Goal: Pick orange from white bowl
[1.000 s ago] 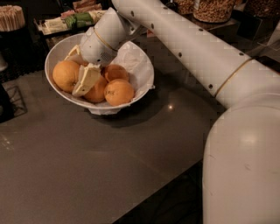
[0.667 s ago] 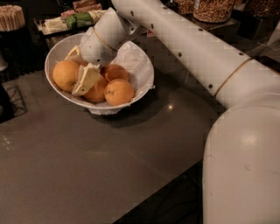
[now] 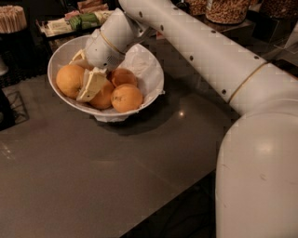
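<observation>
The white bowl (image 3: 153, 88), lined with crinkled white paper, stands at the back left of the dark table and holds several oranges. The largest, yellow-orange one (image 3: 67, 80) lies at the bowl's left side. My gripper (image 3: 79, 76) reaches down into the bowl from the upper right. It is open. One cream finger (image 3: 91, 84) sits between the big orange and a smaller, deeper-orange fruit (image 3: 104, 96). The other finger (image 3: 77, 56) shows behind the big orange. The big orange rests in the bowl between them. Two more small oranges (image 3: 125, 97) lie to the right.
My white arm (image 3: 209, 51) crosses the upper right and its bulky base (image 3: 260, 176) fills the lower right. A snack tray (image 3: 74, 23) and a stick holder (image 3: 11, 18) stand behind the bowl. Jars (image 3: 228, 9) stand at the back right. A black object (image 3: 5, 111) sits at the left edge.
</observation>
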You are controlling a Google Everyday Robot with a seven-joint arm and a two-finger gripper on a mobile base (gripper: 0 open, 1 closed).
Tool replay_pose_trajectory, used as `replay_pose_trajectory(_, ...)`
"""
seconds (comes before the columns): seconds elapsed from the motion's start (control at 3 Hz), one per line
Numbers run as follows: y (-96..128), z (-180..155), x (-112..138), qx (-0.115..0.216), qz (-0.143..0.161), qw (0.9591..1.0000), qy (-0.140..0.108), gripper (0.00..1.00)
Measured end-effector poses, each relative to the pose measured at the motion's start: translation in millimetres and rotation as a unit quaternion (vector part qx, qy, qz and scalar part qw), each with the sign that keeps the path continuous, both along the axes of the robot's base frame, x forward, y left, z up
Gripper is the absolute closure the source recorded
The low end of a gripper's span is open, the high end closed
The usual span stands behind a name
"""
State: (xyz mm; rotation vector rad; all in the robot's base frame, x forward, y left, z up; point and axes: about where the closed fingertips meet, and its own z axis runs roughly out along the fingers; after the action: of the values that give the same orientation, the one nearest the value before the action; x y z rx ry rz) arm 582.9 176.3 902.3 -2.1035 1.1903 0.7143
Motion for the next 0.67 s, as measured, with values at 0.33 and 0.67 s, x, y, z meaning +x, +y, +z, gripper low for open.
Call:
replay_pose_trajectory(0.33,0,1,-3,0.005,0.002,1.0,-0.003,1.0)
replay_pose_trajectory(0.67,-14,14,-14,0.026,-0.009,0.9995,-0.016,1.0)
